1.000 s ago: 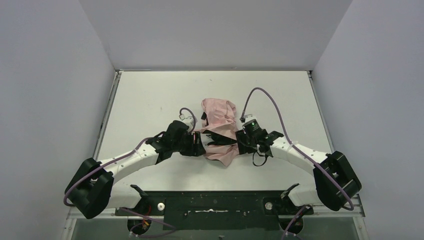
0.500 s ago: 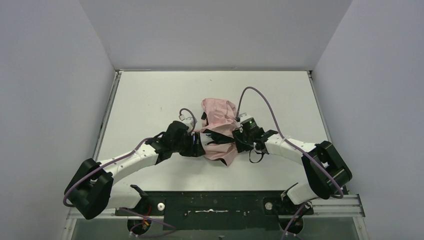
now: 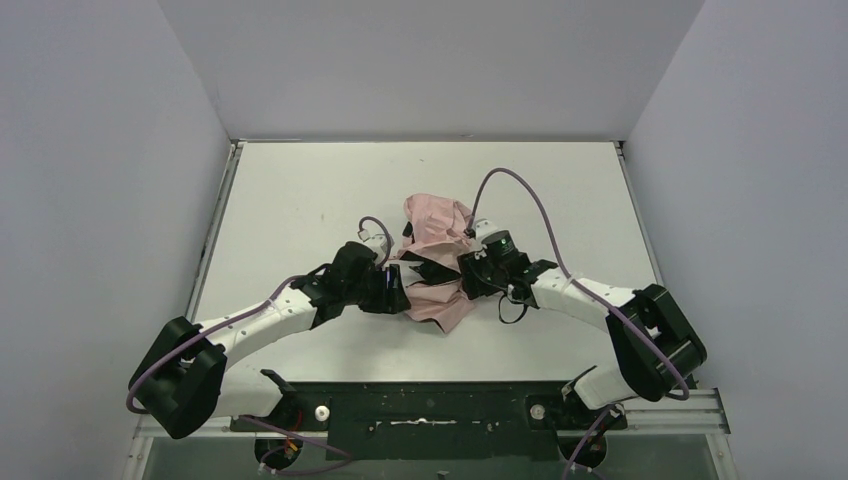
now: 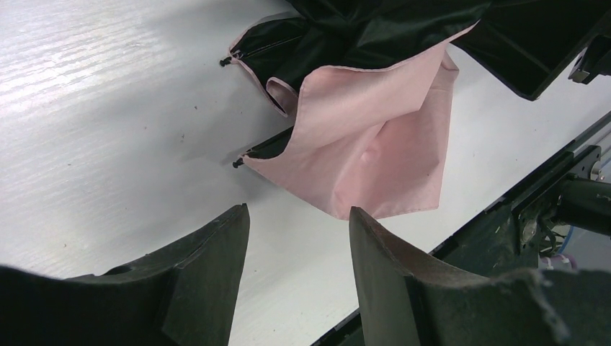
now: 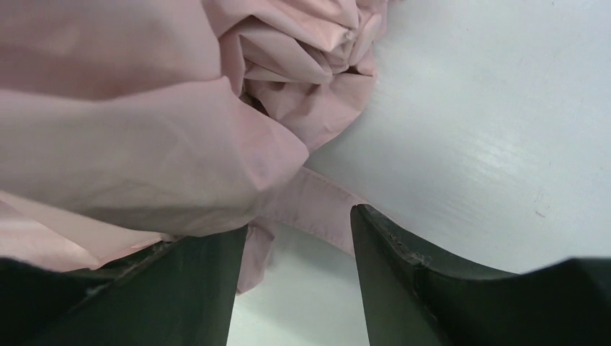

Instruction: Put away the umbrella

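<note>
1. Since the umbrella (image 3: 437, 265) lies crumpled at the middle of the bench (image 3: 300, 190), between the two arms, the step in hand looks like gathering its loose pink cloth into a tight bundle.
2. The left end effector (image 4: 299, 210) is spread and holds nothing, and a pink flap lies just beyond its fingers.
3. The right end effector (image 5: 299, 220) is spread too. Pink cloth bulges over its left finger, and the strap (image 5: 317, 205) lies on the bench between the two fingers.
4. To do this well, I would pinch folds of cloth rather than the thin ribs, whose tips (image 4: 236, 163) poke out on the bench. Both sides should press inward evenly and stay low, so the bundle does not slide away.
5. Neither the shaft nor the handle can be made out. From above, the wrists cover the places where the fingers meet the cloth. Where the umbrella is to be stowed does not show.
</note>
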You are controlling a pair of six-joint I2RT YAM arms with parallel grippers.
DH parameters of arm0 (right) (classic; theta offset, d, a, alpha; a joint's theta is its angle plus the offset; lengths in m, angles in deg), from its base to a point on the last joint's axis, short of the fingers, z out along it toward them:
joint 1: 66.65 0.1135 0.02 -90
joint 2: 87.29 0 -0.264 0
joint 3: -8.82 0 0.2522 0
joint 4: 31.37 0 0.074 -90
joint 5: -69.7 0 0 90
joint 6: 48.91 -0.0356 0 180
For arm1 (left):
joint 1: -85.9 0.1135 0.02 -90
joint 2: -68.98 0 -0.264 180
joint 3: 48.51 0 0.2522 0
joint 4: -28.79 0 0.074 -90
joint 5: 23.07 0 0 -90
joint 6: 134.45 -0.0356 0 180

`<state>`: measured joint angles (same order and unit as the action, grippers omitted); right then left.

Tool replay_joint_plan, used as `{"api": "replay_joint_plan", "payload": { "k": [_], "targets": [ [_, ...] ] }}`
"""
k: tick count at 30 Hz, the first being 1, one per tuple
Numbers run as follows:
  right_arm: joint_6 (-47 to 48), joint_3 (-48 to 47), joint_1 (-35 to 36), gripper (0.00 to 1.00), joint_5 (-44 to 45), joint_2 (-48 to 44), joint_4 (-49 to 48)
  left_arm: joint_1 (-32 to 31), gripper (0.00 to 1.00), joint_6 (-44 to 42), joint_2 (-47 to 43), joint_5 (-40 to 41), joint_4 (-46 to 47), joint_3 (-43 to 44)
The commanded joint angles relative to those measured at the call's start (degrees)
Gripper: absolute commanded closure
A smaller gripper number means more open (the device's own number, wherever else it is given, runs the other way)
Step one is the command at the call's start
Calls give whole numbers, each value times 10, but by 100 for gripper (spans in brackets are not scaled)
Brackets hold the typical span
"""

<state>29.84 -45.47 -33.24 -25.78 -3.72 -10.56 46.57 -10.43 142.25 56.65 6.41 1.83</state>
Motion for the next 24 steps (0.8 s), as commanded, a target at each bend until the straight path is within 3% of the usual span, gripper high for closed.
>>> {"api": "replay_joint_plan", "payload": {
  "k": [1, 7, 16, 24],
  "targets": [
    [9, -22, -1, 47, -11, -11, -53, -1, 50, -3, -7, -2, 14, 5],
    [7, -33, -1, 64, -12, 17, -66, -1, 50, -3, -6, -4, 10, 6],
    [3, -28, -2, 100, -8, -8, -75, 0, 50, -3, -15, 3, 2, 5],
    [-4, -29, -2, 100, -88, -103, -2, 4, 50, -17, -19, 10, -12, 18]
  ]
}}
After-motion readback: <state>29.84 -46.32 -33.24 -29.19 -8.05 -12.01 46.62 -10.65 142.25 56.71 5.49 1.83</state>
